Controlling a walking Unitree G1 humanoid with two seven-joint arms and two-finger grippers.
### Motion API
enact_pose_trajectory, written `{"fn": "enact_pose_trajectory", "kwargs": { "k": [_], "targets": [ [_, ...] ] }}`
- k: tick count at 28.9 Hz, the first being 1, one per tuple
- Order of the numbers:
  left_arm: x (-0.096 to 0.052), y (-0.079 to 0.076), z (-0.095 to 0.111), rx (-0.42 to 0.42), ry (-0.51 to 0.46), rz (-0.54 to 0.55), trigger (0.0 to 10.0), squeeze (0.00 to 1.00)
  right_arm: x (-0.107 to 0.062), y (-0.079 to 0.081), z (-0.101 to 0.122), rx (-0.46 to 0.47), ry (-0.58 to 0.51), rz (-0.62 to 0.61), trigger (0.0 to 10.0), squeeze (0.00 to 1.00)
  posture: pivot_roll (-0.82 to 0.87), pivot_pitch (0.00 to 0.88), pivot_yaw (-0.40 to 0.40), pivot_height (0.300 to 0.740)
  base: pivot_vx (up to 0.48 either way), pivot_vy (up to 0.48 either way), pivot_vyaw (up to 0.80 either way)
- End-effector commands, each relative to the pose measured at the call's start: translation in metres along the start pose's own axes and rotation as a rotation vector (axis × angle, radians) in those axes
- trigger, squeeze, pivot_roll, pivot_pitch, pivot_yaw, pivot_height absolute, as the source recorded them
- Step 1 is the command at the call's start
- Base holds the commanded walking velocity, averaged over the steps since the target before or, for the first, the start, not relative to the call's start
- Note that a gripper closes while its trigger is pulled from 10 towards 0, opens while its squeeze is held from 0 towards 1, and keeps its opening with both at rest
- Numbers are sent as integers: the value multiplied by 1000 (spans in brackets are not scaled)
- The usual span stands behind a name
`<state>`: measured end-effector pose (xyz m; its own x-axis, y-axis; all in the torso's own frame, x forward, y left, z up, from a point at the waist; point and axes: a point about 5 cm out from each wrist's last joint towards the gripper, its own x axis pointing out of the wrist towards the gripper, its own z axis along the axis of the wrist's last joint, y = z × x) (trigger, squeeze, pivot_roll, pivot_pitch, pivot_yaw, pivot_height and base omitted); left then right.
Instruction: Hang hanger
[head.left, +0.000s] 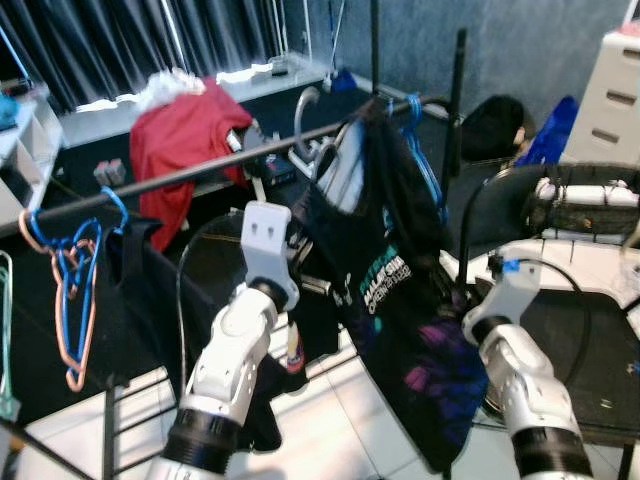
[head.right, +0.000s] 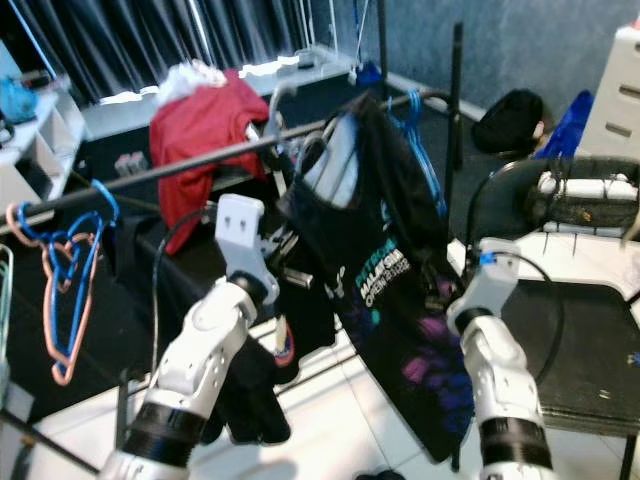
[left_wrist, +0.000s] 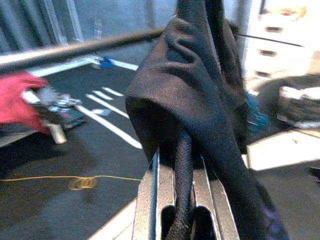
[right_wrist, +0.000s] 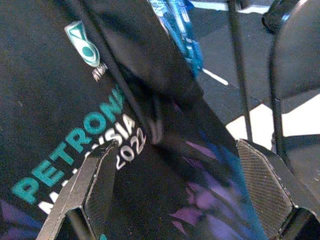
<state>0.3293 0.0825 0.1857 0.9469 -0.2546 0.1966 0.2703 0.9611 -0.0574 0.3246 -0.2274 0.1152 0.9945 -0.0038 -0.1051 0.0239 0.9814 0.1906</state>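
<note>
- Left pincer (left_wrist: 177, 200) clamped tight on a fold of the black T-shirt (head.left: 395, 270), just below the rail (head.left: 190, 176).
- Right pincer (right_wrist: 185, 195) spread wide, fingers either side of the shirt's print.

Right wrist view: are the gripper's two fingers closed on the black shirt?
No: the right gripper is open, its fingers spread apart before the black shirt.

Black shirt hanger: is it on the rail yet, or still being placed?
Still being placed: the black shirt is held by the rail, its hanger hook not yet on the bar. In hand: left gripper pinches the shirt's fabric; right gripper is open, facing the print. Left: hook the hanger on the rail, release, withdraw.
</note>
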Motion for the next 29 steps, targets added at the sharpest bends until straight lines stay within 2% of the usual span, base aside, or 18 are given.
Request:
{"fn": "enact_pose_trajectory", "kwargs": {
  "k": [1, 3, 5, 7, 8, 9, 10, 12, 13, 15, 16, 17, 20, 23, 25, 26, 28, 29],
  "targets": [
    [-2, 20, -2, 33, 33, 96, 10000, 0, 1, 6, -5, 14, 14, 17, 10000, 0, -133, 0, 98, 740, 0, 0, 0],
    [-6, 28, -3, 78, 56, 116, 10000, 0, 0, 6, -5, 17, 13, 16, 10000, 0, -132, 0, 100, 740, 0, 0, 0],
    [-10, 29, -6, 80, 64, 81, 10000, 0, 0, 6, -5, 19, 13, 16, 10000, 0, -132, 0, 100, 740, 0, 0, 0],
    [-20, 29, -12, 90, 70, -43, 10000, 0, 0, 6, -5, 21, 14, 16, 10000, 0, -132, 0, 100, 740, 0, 0, 0],
    [-20, 29, -12, 90, 70, -43, 10000, 0, 0, 6, -5, 21, 14, 16, 10000, 0, -132, 0, 100, 740, 0, 0, 0],
    [-30, 33, -14, 108, 70, -119, 10000, 0, 0, 6, -5, 22, 14, 16, 10000, 0, -131, 3, 103, 740, 0, 0, 0],
    [-30, 33, -14, 108, 70, -119, 10000, 0, 0, 6, -5, 22, 14, 16, 10000, 0, -131, 3, 103, 740, 0, 0, 0],
    [-53, 48, -13, 120, 79, -280, 10000, 0, 0, 6, -5, 25, 15, 16, 10000, 0, -126, 6, 102, 740, 0, 0, 0],
    [-53, 48, -13, 120, 79, -280, 10000, 0, 0, 6, -5, 25, 15, 16, 10000, 0, -126, 6, 102, 740, 0, 0, 0],
    [-76, 65, -8, 147, 121, -412, 10000, 0, 0, 6, -4, 28, 15, 18, 10000, 0, -121, 9, 101, 740, 0, 0, 0],
    [-76, 65, -8, 147, 121, -412, 10000, 0, 0, 6, -4, 28, 15, 18, 10000, 0, -121, 9, 101, 740, 0, 0, 0],
    [-83, 72, -7, 169, 151, -443, 10000, 0, 0, 6, -4, 29, 16, 18, 10000, 0, -120, 8, 99, 740, 0, 0, 0],
    [-93, 94, -16, 223, 288, -391, 10000, 0, 0, 6, -4, 30, 16, 18, 10000, 0, -120, 8, 99, 740, 0, 0, 0],
    [-93, 94, -16, 223, 288, -391, 10000, 0, 0, 6, -4, 30, 16, 18, 10000, 0, -120, 8, 99, 740, 0, 0, 0],
    [-91, 102, -31, 279, 386, -275, 10000, 0, 0, 6, -4, 30, 15, 16, 10000, 0, -120, 8, 99, 740, 0, 0, 0],
    [-91, 102, -31, 279, 386, -275, 10000, 0, 0, 6, -4, 30, 15, 16, 10000, 0, -120, 8, 99, 740, 0, 0, 0],
    [-88, 102, -40, 348, 433, -218, 10000, 0, 0, 5, -4, 28, 15, 15, 10000, 0, -120, 8, 99, 740, 0, 0, 0],
    [-88, 102, -40, 348, 433, -218, 10000, 0, 0, 5, -4, 28, 15, 15, 10000, 0, -120, 8, 99, 740, 0, 0, 0]
  ]
}}
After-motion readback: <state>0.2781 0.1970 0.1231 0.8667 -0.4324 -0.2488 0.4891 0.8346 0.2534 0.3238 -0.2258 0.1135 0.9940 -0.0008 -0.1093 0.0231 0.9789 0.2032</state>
